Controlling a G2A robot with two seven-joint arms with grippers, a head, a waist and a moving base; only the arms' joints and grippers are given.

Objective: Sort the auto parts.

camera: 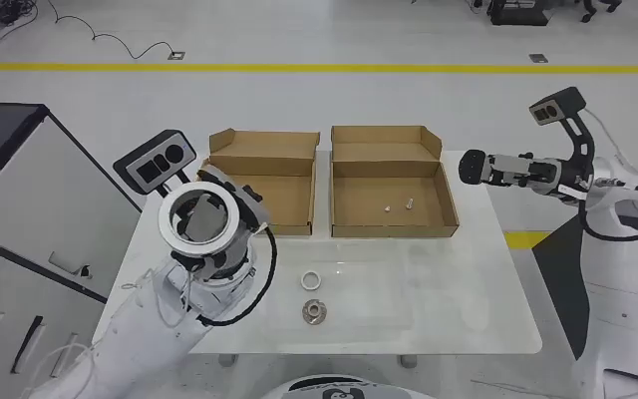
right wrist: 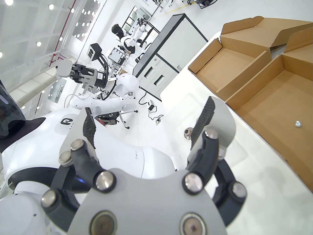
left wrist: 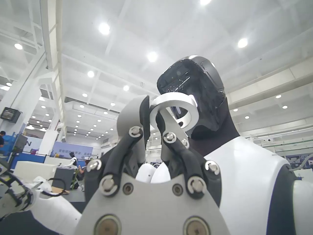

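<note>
Left wrist view has my left gripper (left wrist: 151,113) pointing up toward the ceiling, pinching a silver ring (left wrist: 176,99). One finger goes through the ring's hole and the other presses on the outside of the band. The band is clamped between them, and the rest of the ring sticks out to the right in that view, about level with the fingertips. Seen from the top view, I hold this ring raised over the left part of the table (camera: 449,289), in front of the left box (camera: 284,204) and well above the surface.

My right gripper (right wrist: 149,116) is spread wide, its ribbed pads (right wrist: 203,121) far apart. It hangs by the table's far right side, near the outer wall of the right box (camera: 359,204). It is turned sideways so that it faces across the table toward my left arm.

Both cardboard boxes sit side by side at the back of the table, with their flaps open and standing up behind them. Two small pale parts (camera: 408,202) lie close together on the floor of the right box. On the tabletop in front of the gap between the boxes, a white ring (camera: 311,280) lies flat. Just nearer to me is a grey metal fitting (camera: 315,310), close to the white ring but apart from it.
</note>
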